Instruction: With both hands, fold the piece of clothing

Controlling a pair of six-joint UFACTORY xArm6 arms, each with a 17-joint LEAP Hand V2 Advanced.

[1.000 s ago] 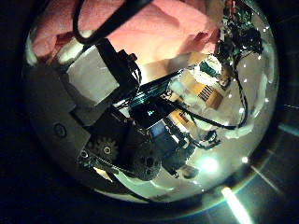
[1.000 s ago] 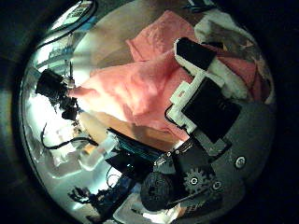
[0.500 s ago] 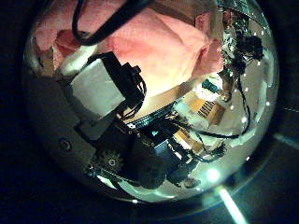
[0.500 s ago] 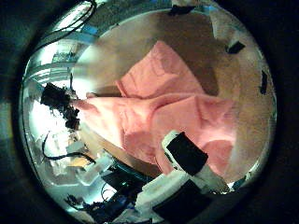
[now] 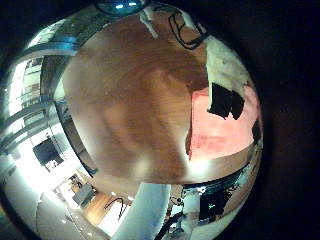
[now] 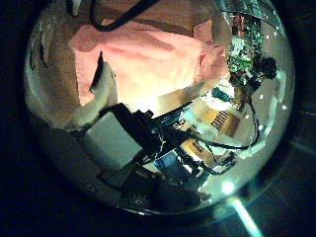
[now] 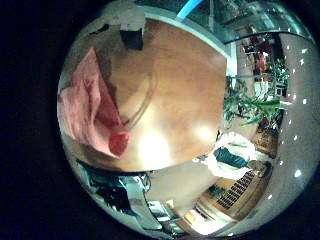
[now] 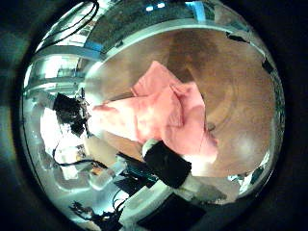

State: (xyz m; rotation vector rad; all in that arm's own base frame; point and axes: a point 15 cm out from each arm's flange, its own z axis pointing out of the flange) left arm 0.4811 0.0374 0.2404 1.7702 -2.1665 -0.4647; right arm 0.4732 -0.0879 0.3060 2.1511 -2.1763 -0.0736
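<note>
A pink piece of clothing (image 6: 148, 59) lies loosely bunched on the wooden table (image 5: 130, 100), a short way below both palms. In the left thumb side view a white finger (image 6: 99, 84) of my left hand (image 6: 123, 133) reaches out straight over the cloth and holds none of it. In the right thumb side view the clothing (image 8: 159, 111) lies in folds, with a black and white finger (image 8: 168, 164) of my right hand (image 8: 178, 178) at its edge, not curled round it. The left little finger side view has white and black fingers (image 5: 225, 90) over the cloth (image 5: 225, 135).
Bare wood of the table (image 7: 180, 90) stretches well beyond the clothing (image 7: 85, 105) in both little finger side views. A small black object (image 7: 130, 38) lies near the table's edge. Room furniture and lights lie beyond the table.
Both palms have drawn away from the clothing, which now looks smaller and farther off. The fingers that were close against the cloth have come off it.
</note>
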